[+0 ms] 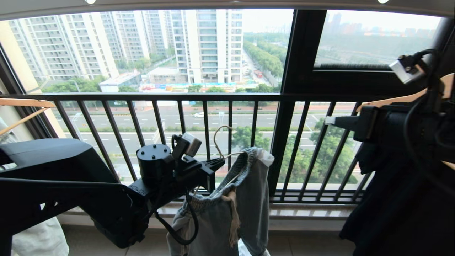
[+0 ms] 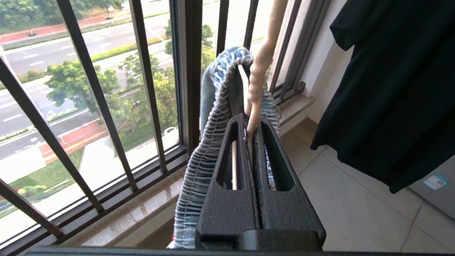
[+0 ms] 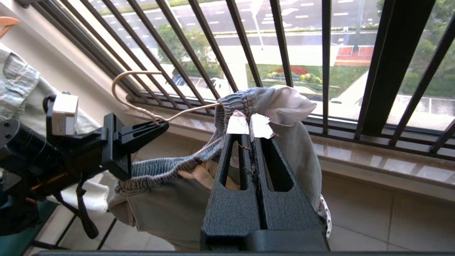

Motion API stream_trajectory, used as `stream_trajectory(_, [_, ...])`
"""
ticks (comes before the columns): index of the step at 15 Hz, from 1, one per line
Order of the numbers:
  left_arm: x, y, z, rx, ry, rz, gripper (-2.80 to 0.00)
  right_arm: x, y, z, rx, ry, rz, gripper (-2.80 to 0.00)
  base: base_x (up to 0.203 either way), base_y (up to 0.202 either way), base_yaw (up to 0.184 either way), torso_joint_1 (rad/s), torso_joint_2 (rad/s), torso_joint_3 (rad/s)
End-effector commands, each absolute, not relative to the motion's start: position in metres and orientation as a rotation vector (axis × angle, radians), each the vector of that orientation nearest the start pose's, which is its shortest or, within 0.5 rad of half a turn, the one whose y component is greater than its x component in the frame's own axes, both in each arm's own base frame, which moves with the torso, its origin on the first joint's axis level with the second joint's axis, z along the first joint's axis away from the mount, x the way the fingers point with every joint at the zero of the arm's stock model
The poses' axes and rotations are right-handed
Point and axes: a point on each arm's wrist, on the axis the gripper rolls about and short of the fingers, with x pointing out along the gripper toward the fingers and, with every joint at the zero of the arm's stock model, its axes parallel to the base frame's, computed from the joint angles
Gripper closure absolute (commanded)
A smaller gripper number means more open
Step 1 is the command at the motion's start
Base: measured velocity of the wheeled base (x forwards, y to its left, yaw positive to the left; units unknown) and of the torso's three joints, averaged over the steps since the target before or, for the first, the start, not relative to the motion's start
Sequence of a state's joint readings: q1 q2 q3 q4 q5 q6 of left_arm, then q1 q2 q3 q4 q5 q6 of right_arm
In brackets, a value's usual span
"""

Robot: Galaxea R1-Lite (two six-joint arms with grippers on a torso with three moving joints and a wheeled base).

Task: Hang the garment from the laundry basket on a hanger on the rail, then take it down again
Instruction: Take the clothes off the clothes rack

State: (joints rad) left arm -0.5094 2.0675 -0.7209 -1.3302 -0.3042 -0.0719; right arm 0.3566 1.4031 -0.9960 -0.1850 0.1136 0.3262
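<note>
Head view: denim shorts point(image 1: 227, 209) on wire hanger point(image 1: 222, 144), held before black window railing point(image 1: 227, 96).
Left gripper point(image 1: 218, 163) clamped tight on the hanger neck; right gripper point(image 3: 250, 122) closed, empty, near the shorts' white pocket lining point(image 3: 289, 105).

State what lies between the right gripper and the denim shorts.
Nothing: in the right wrist view the right gripper, jaws shut, is beside the denim shorts.

This is an enclosed balcony of a high-rise flat, used for drying laundry. A black barred railing point(image 1: 227, 142) guards big windows over apartment towers point(image 1: 209, 42) and a wide road far below; the floor is tiled point(image 2: 355, 213), and a black shirt point(image 2: 391, 89) hangs there.
</note>
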Motion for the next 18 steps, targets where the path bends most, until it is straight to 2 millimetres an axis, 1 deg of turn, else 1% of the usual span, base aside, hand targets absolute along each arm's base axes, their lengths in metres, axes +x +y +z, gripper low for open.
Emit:
stream_trajectory(1, [0.314, -0.183, 0.107, -0.069, 0.034, -0.794, 0.0, 0.272, 0.106, 0.239, 0.284, 0.395, 0.42, 0.0, 0.0, 0.0, 0.0, 0.0, 0.0, 0.0])
stream_trajectory(3, [0.313, -0.182, 0.112, -0.071, 0.021, -0.79, 0.0, 0.302, 0.12, 0.212, 0.256, 0.457, 0.422, 0.0, 0.0, 0.0, 0.0, 0.0, 0.0, 0.0])
stream_trajectory(5, [0.314, -0.182, 0.111, -0.07, 0.025, -0.788, 0.0, 0.33, 0.132, 0.176, 0.227, 0.54, 0.42, 0.0, 0.0, 0.0, 0.0, 0.0, 0.0, 0.0])
stream_trajectory(6, [0.313, -0.183, 0.112, -0.07, 0.024, -0.791, 0.0, 0.34, 0.137, 0.158, 0.215, 0.577, 0.418, 0.0, 0.0, 0.0, 0.0, 0.0, 0.0, 0.0])
stream_trajectory(7, [0.31, -0.184, 0.114, -0.072, 0.021, -0.799, 0.0, 0.345, 0.141, 0.149, 0.208, 0.596, 0.423, 0.0, 0.0, 0.0, 0.0, 0.0, 0.0, 0.0])
stream_trajectory(8, [0.308, -0.186, 0.114, -0.072, 0.024, -0.807, 0.0, 0.346, 0.147, 0.143, 0.203, 0.61, 0.434, -2.8, 0.0, 0.0, 0.0, 0.0, 0.0, 0.0])
stream_trajectory(11, [0.308, -0.187, 0.114, -0.073, 0.023, -0.807, 0.0, 0.351, 0.162, 0.121, 0.207, 0.656, 0.447, -2.8, 0.0, 0.0, 0.0, 0.0, 0.0, 0.0])
stream_trajectory(13, [0.307, -0.186, 0.114, -0.073, 0.023, -0.807, 0.0, 0.354, 0.174, 0.118, 0.241, 0.61, 0.439, -2.8, 0.0, 0.0, 0.0, 0.0, 0.0, 0.0])
stream_trajectory(16, [0.307, -0.187, 0.115, -0.074, 0.021, -0.808, 0.0, 0.355, 0.188, 0.109, 0.227, 0.569, 0.397, -2.8, 0.0, 0.0, 0.0, 0.0, 0.0, 0.0])
stream_trajectory(18, [0.307, -0.187, 0.115, -0.072, 0.021, -0.81, 0.0, 0.357, 0.189, 0.108, 0.227, 0.563, 0.388, -2.8, 0.0, 0.0, 0.0, 0.0, 0.0, 0.0])
